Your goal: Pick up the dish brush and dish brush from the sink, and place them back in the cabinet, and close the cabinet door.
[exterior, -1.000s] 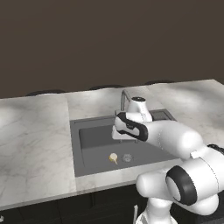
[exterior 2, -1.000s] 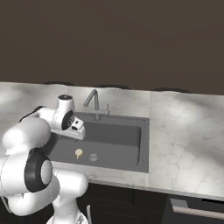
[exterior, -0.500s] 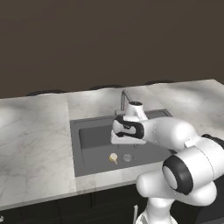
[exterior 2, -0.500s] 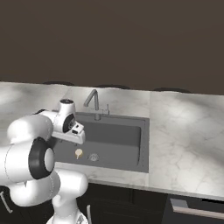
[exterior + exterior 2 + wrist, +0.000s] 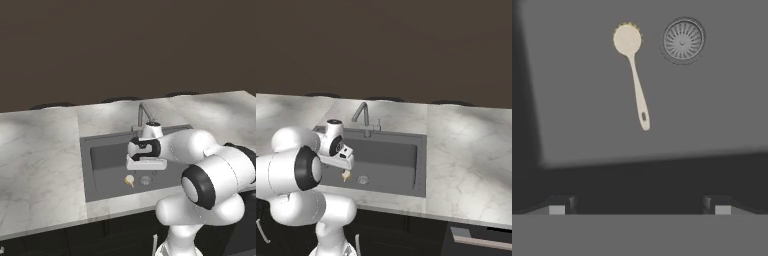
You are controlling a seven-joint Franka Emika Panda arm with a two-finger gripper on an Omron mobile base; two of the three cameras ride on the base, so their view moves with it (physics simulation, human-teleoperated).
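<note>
The claw (image 5: 639,207) is hanging wide open above the sink (image 5: 572,110), holding nothing. The cream dish brush (image 5: 633,70) is lying flat on the basin floor, head at 12 o'clock, drain (image 5: 683,39) just beside at 2 o'clock. Descending over the slim handle with fingers straddling it crosswise looks best.

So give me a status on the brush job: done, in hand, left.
Done: nothing yet. The cream dish brush lies flat on the sink floor beside the drain, untouched. In hand: the gripper hangs open above the basin, holding nothing, the brush ahead of its fingertips. Left: grasp that brush, find the second one, put both in the cabinet and shut its door.
</note>
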